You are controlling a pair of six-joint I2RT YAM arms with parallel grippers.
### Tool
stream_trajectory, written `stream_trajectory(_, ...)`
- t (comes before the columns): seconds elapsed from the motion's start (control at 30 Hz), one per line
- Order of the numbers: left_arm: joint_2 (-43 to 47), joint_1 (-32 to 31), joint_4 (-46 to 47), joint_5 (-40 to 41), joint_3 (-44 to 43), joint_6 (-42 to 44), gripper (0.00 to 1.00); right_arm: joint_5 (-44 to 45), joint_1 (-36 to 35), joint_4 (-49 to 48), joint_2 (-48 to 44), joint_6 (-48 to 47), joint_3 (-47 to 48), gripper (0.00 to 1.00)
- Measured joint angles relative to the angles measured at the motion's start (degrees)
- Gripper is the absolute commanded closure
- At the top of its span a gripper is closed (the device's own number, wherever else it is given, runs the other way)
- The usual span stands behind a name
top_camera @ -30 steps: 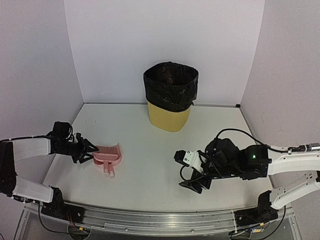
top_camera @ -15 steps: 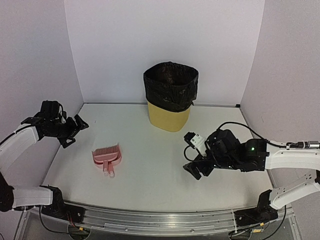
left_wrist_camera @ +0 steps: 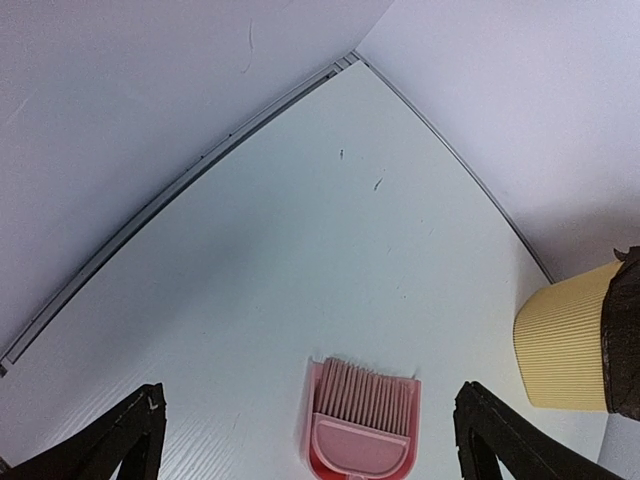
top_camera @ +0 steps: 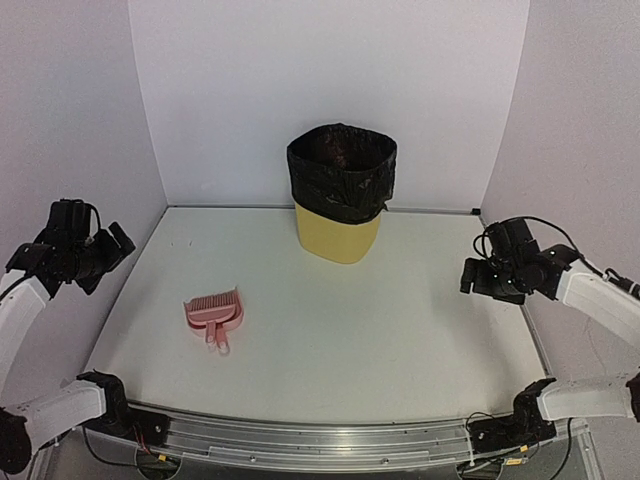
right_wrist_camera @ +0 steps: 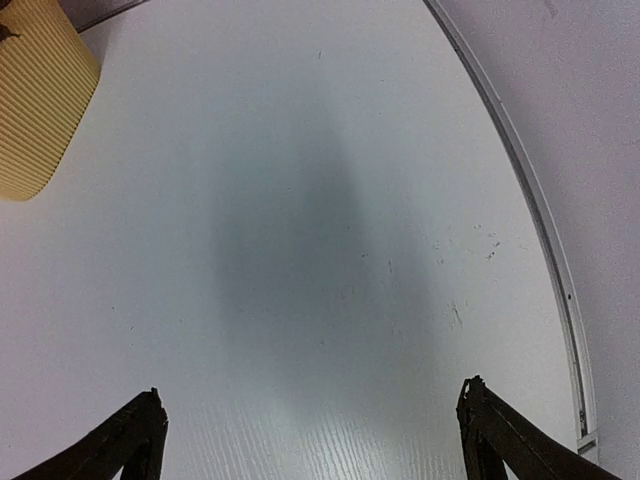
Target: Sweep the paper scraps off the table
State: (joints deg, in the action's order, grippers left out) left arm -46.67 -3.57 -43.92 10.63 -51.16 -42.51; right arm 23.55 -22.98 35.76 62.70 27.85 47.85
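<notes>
White matte all round here: the walls (top_camera: 330, 80) close in on three sides, and the table (top_camera: 400, 330) spreads between them, with a metal rail (top_camera: 320, 442) along its near edge. The broad middle of the table lies bare from the near edge up to the far one. The right wrist view shows the same on the right side: plain white surface with a soft grey shadow, and a few faint marks near the right edge seam.

At the middle of the far edge stands the bin (top_camera: 340, 238), upright, ribbed yellow with a black bag (top_camera: 340, 170) folded over its rim. Its inside is too dark to read. The paper scraps cannot be made out in any view.

On the left half, nearer the near edge than the far one, the pink dustpan and brush (top_camera: 213, 316) lie flat and nested, well apart from the bin and off the left edge. The bristles point toward the far-left corner (the left wrist view shows them plainly).

The left gripper (top_camera: 108, 258) hangs raised by the left edge, close to the wall, jaws spread wide and gripping nothing. The right gripper (top_camera: 482, 282) hovers over the right edge, jaws likewise parted and bare.
</notes>
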Motion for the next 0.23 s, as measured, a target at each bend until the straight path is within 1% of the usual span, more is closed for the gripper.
stream_trajectory(0.23,4.5,0.0,0.0,0.1,3.0,0.7,0.00,0.2,0.6,2.5,-5.1,1.3,-0.8,0.02)
